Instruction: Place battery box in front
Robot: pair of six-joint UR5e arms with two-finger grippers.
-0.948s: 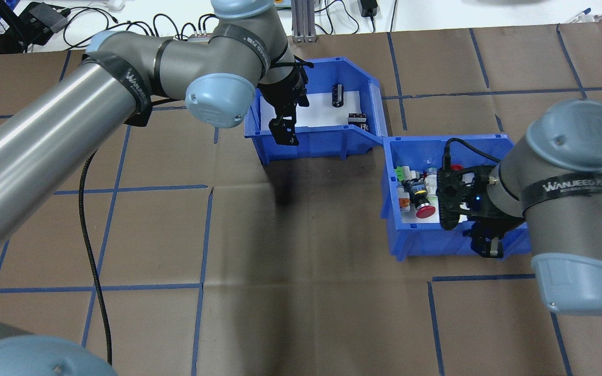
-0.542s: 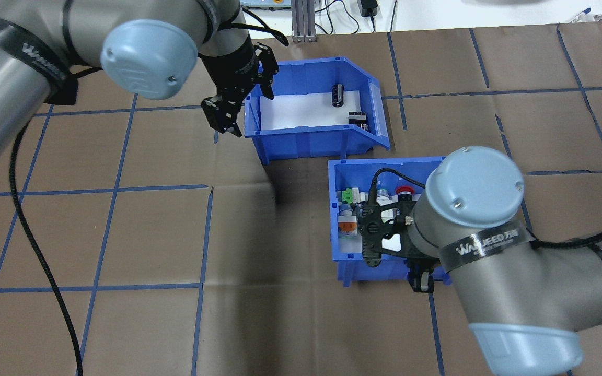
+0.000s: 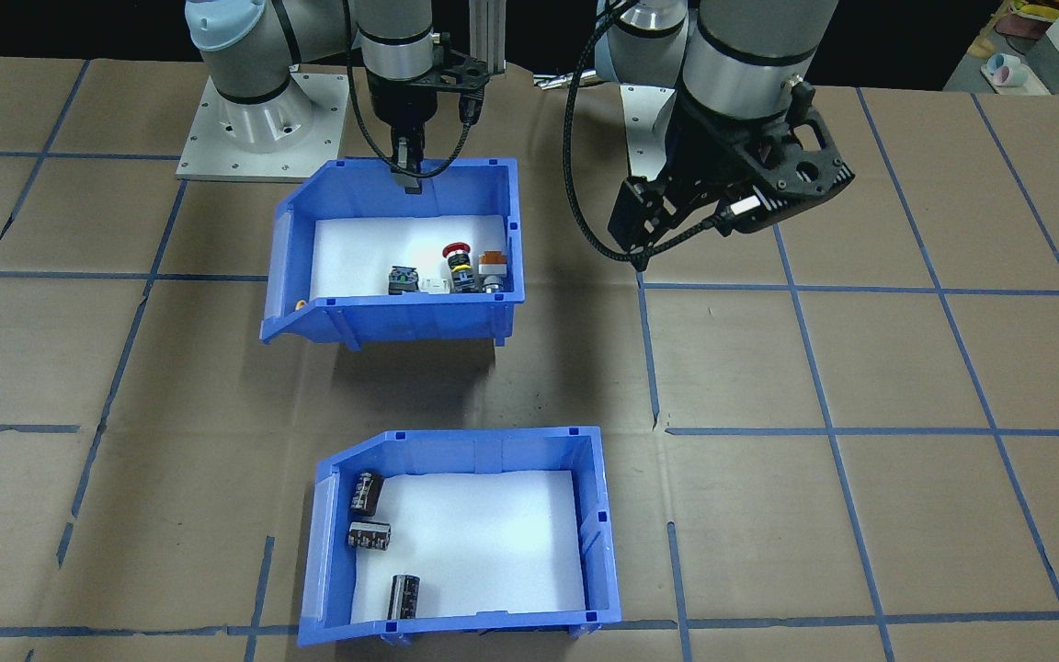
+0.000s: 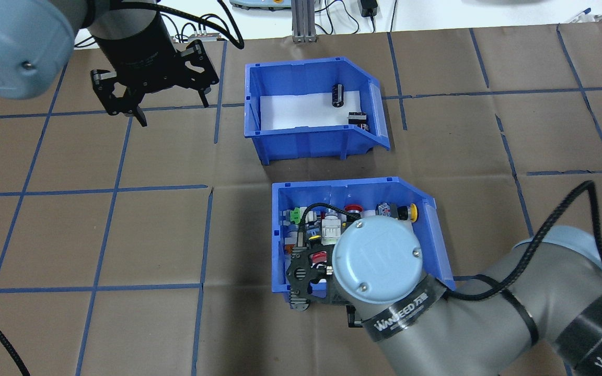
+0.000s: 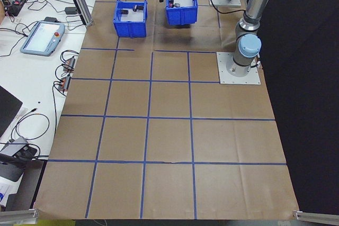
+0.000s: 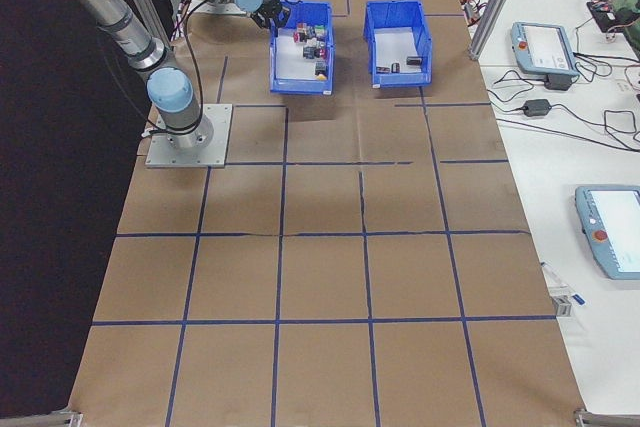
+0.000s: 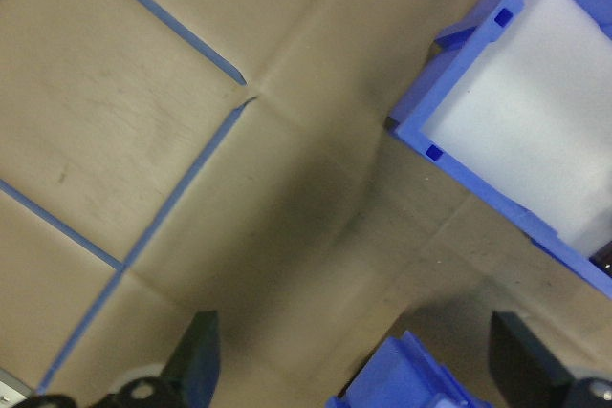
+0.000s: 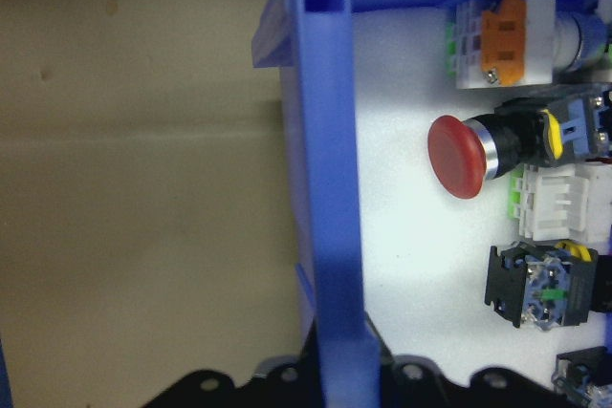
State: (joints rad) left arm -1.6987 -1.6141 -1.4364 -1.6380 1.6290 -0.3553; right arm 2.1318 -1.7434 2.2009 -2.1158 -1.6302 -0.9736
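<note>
At the switch bin's back wall: right pincer (image 3: 410, 175), clenched on the wall of the switch bin (image 3: 511, 241), one finger inside and one outside; the right wrist view shows the blue wall running down into the pincer body.
Left pincer: (image 4: 139, 107) released, fingers spread with nothing between them, held above bare bench to the left of the battery box, well apart from it.
Switch bin contents: a red mushroom button (image 8: 459, 155), an orange-capped switch (image 8: 505, 40) and other colourful switches on a white liner.
Switch bin place: on the robot's side of the bench, sloped front toward the robot's right.
Battery box: (image 3: 598, 524) blue bin on the side away from the robot, directly across from the switch bin with a strip of bench between them.
Battery box contents: three dark cylinders (image 3: 365, 493) with silver ends, lying near its sloped end on a white liner.
Bench: (image 3: 860, 368) brown paper gridded with blue tape lines.
</note>
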